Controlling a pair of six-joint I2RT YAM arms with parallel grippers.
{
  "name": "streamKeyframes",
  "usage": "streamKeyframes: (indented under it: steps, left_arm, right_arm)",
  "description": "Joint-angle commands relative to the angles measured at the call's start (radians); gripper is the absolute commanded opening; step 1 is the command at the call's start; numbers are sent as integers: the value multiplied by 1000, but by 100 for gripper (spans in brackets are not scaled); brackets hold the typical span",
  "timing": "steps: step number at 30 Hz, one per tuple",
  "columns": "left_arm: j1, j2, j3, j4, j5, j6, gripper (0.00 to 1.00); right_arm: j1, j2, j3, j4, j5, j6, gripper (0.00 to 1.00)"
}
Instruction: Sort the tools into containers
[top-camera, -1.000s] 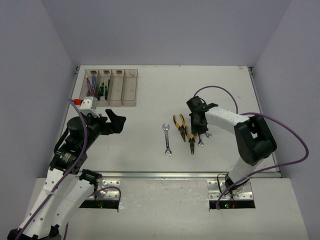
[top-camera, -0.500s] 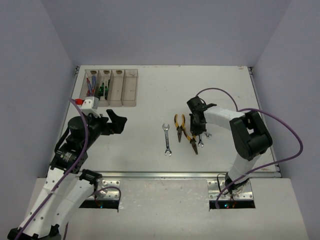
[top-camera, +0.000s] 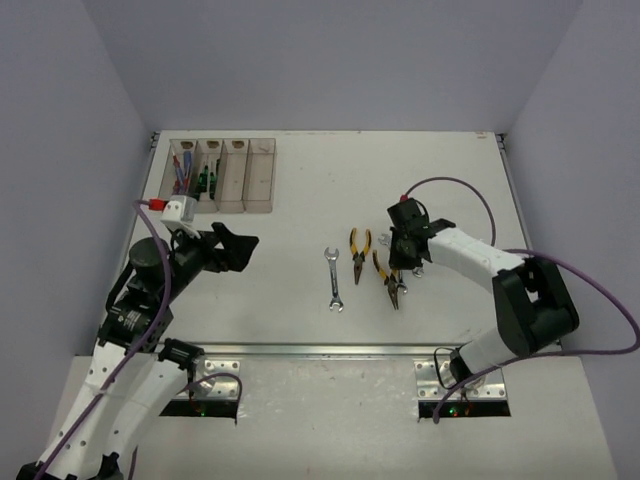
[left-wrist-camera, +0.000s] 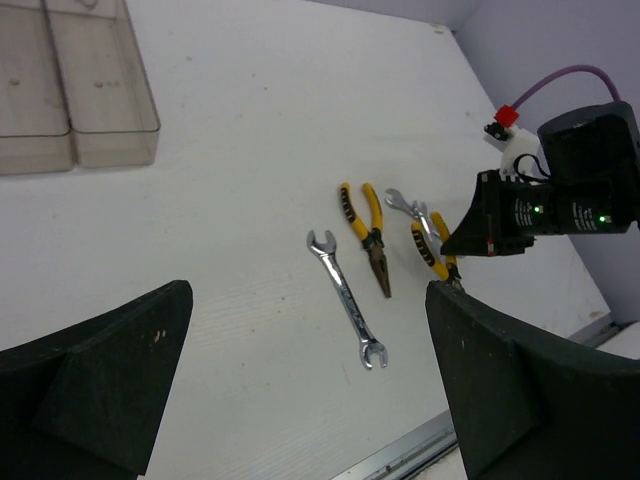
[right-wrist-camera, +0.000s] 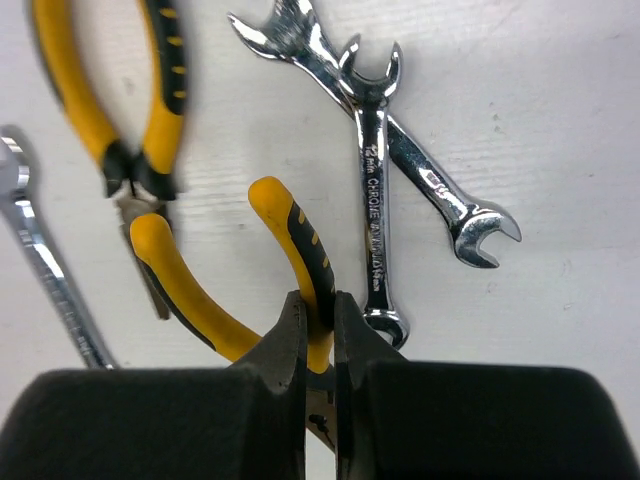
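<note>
Closed since the earlier frame: right gripper (right-wrist-camera: 318, 305), now pinching one handle of the right-hand yellow pliers (right-wrist-camera: 295, 235), centre-right on the tabletop (top-camera: 300, 220). Lift straight up; you risk snagging the crossed wrenches (right-wrist-camera: 372, 190) just beside. Left gripper (top-camera: 238, 247) wide, empty. Containers (top-camera: 260, 175) far left.
</note>
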Motion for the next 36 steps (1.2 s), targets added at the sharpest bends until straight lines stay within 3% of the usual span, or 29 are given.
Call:
streamKeyframes:
  steps: [1,3,6,9,13,18,22,32,33,36]
  left_arm:
    - [-5,46,-137,351,263,-198,100]
    - [-19,83,-264,629,386,-344,100]
    - [-120,146,-347,834,305,-428,100]
    - [-251,267,-307,913,203,-406,100]
    - [-417,488,-193,914,44,-354,99]
    - [-511,664,-67,913,-86,-332,87]
    - [-546,753,23,882,-151,-317,69]
    - [-589,882,132,826,-189,-310,51]
    - [-591,892,137,823,-191,-311,48]
    - [-596,923,167,822,-186,-310,23]
  right_arm:
    - [-6,-157,-15,63,-42,22,0]
    - [-5,-223,-37,104,-125,26,0]
    - [-3,-291,-52,144,-237,35,0]
    - [-2,-353,-73,198,-341,42,0]
    - [2,-436,-96,241,-396,62,0]
    - [17,-474,-96,238,-415,66,0]
    - [24,-489,-87,216,-403,65,0]
    - [39,-509,-68,193,-393,64,0]
    - [41,-510,-67,195,-397,65,0]
    - [49,-512,-68,204,-408,66,0]
